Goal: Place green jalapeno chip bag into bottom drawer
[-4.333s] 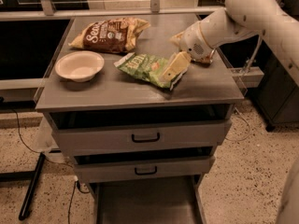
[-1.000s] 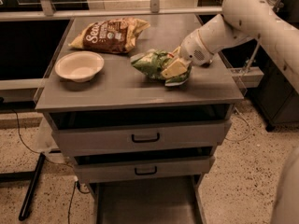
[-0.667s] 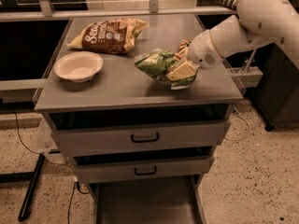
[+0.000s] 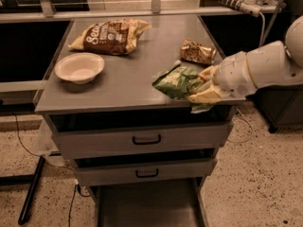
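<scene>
The green jalapeno chip bag [image 4: 179,82] is crinkled and held above the front right corner of the cabinet top [image 4: 128,79]. My gripper [image 4: 204,86] is shut on the bag's right end, with the white arm reaching in from the right. The bottom drawer [image 4: 147,207] is pulled open at the foot of the cabinet, a flat grey tray with nothing in it.
A large brown-and-yellow bag [image 4: 110,36] lies at the back left of the top. A white bowl [image 4: 79,67] sits at the left. A small gold-brown bag [image 4: 197,51] lies at the back right. Two upper drawers [image 4: 146,140] with black handles are closed.
My gripper has lifted the green bag off the top and carried it right and toward the front edge. The small gold-brown bag is now uncovered behind it.
</scene>
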Robot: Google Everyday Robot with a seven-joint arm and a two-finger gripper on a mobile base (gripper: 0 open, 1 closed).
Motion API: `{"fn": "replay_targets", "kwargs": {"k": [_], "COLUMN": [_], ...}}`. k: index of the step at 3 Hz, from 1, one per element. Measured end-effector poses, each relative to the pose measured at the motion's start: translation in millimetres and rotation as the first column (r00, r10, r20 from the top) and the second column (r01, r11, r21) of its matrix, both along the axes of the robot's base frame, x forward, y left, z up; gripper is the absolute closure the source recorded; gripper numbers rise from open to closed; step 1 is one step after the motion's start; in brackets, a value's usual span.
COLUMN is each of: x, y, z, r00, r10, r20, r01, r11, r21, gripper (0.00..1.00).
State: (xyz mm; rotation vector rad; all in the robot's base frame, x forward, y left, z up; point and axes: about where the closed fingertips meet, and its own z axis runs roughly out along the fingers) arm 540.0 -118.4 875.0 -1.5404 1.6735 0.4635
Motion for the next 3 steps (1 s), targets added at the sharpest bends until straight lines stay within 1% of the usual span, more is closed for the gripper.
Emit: {"fn": "replay_targets", "kwargs": {"k": [1,2,3], "x": [-49.4,-93.0,-115.2], "y": [-21.6,-41.1,-47.6], "z": [-20.6,-60.4,-130.8], "r00": [0.9984,0.9949,0.9990], "r10": [-0.012,-0.025,-0.033], "r20": [0.055,0.098,0.031], "r01": [0.011,0.023,0.032], "r11": [1.000,1.000,0.999], "r21": [0.015,0.019,0.043], "gripper": [1.00,1.00,1.00]}}
